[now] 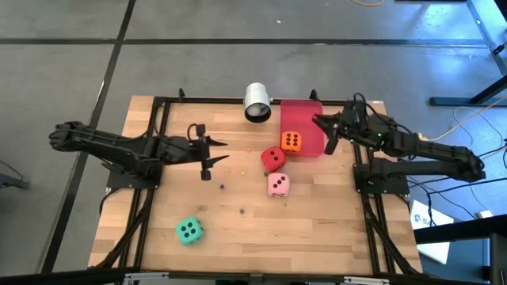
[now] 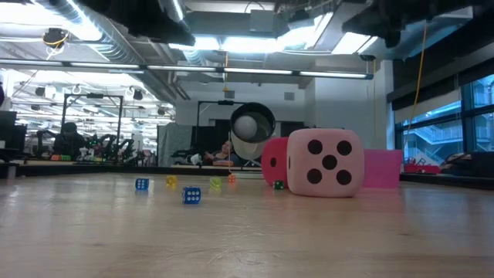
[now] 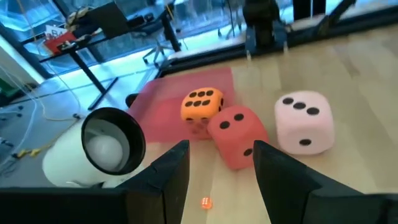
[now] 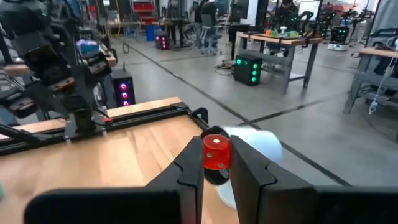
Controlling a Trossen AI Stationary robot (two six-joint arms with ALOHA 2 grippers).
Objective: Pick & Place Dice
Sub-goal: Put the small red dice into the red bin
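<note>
The left gripper [image 1: 215, 155] hangs above the middle of the bench, fingers [image 3: 168, 177] spread and pinching nothing, its arm stretched in level from the left edge. Ahead of it the red die [image 1: 273, 159] leans against the orange die [image 1: 291, 142], which sits on the red tray [image 1: 305, 119] at the far edge; the pink die [image 1: 278, 184] lies just nearer, and the green die [image 1: 188, 230] sits alone toward the near left corner. A white lamp is mounted at the far edge. The right gripper [image 4: 216, 171], reaching in over the tray's right edge, is pressed together on a tiny red die [image 4: 216, 152]. Small coloured dice [image 2: 191, 195] dot the wooden bench [image 1: 317, 229]; workbenches fill the room behind.
</note>
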